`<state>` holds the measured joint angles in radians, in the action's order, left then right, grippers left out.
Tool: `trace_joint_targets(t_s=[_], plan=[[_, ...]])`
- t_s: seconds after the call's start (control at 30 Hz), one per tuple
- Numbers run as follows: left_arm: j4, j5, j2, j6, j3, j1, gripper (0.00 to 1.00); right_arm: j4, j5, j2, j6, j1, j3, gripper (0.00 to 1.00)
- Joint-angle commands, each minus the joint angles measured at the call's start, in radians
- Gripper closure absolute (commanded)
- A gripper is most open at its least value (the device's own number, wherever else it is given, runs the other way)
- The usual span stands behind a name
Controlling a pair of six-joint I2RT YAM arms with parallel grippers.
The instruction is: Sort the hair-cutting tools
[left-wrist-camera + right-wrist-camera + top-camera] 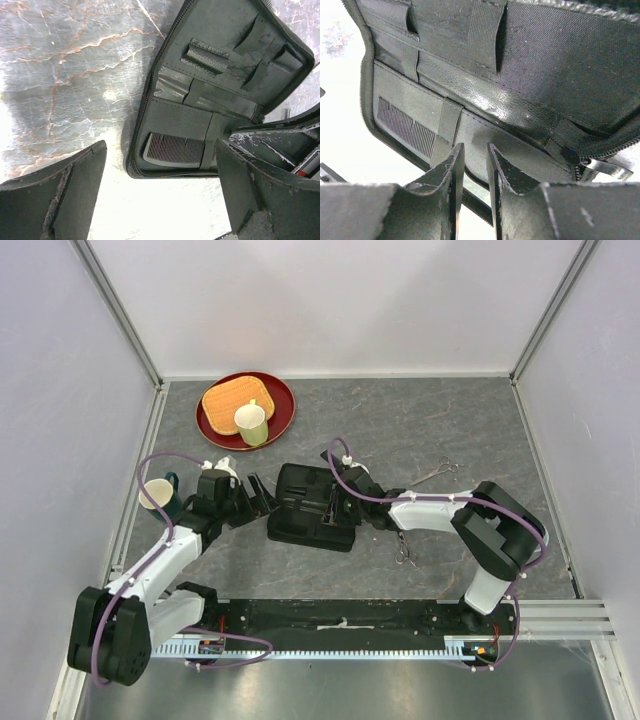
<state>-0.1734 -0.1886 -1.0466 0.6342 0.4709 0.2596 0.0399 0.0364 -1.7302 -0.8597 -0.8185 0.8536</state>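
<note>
open black zip case point(312, 510) lies mid-frame in the top view on the grey marble tabletop point(450, 420). one black comb point(175, 149) sits inside it, tucked under a strap in the lowest pocket. in the left wrist view its teeth are at lower centre, close to the zip edge. the same comb point(405, 127) shows at left in the right wrist view, partly hidden by the strap.

left gripper point(262, 496) is just left of the case, low over the table. its jaws are spread wide and hold nothing, with bare table between the fingers point(65, 195).

right gripper point(335, 502) is over the case's middle, reaching in from the right. its jaws are almost together with only a thin slit between the fingers point(445, 190), and nothing can be seen pinched in it. whether the tips touch the case lining, cannot tell.

two silver scissors lie outside the case on the table. upper scissors point(440, 472) are right of centre, above the right forearm. lower scissors point(405, 553) are just below the right forearm, partly covered by it.

other things: red plate point(285, 410) at upper left holds a tan woven mat point(230, 400) and a pale cup point(251, 423). a dark green mug with a cream inside point(158, 495) stands at far left, beside the left arm and its purple cable point(150, 465).
</note>
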Motion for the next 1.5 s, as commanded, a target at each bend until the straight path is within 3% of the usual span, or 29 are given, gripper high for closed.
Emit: trace_joint_targets(t_s=[0.0, 0.2, 0.33, 0.53, 0.73, 0.87, 1.03, 1.47], plan=[[-0.074, 0.071, 0.059, -0.024, 0.049, -0.002, 0.06, -0.232, -0.167, -0.019, 0.091, 0.01, -0.053, 0.66], [-0.061, 0.06, 0.108, -0.014, 0.074, 0.0, 0.0, -0.345, -0.248, 0.109, 0.132, 0.009, 0.033, 0.65], [-0.029, 0.095, 0.093, -0.01, 0.103, 0.0, 0.0, -0.42, -0.319, 0.139, 0.151, 0.021, 0.107, 0.56], [0.031, 0.097, -0.062, 0.008, 0.152, -0.002, 0.04, -0.465, -0.343, 0.074, 0.182, 0.085, 0.174, 0.37], [0.094, 0.074, -0.237, 0.035, 0.172, -0.002, 0.08, -0.425, -0.316, 0.032, 0.234, 0.113, 0.205, 0.35], [0.133, 0.06, -0.314, 0.051, 0.16, -0.002, 0.11, -0.37, -0.274, 0.0, 0.267, 0.122, 0.211, 0.43], [0.218, -0.04, -0.357, 0.076, 0.12, -0.002, 0.22, -0.351, -0.236, -0.029, 0.281, 0.124, 0.216, 0.56], [0.296, -0.196, -0.288, 0.182, -0.055, 0.0, 0.33, -0.31, -0.112, -0.012, 0.272, 0.065, 0.138, 0.67]])
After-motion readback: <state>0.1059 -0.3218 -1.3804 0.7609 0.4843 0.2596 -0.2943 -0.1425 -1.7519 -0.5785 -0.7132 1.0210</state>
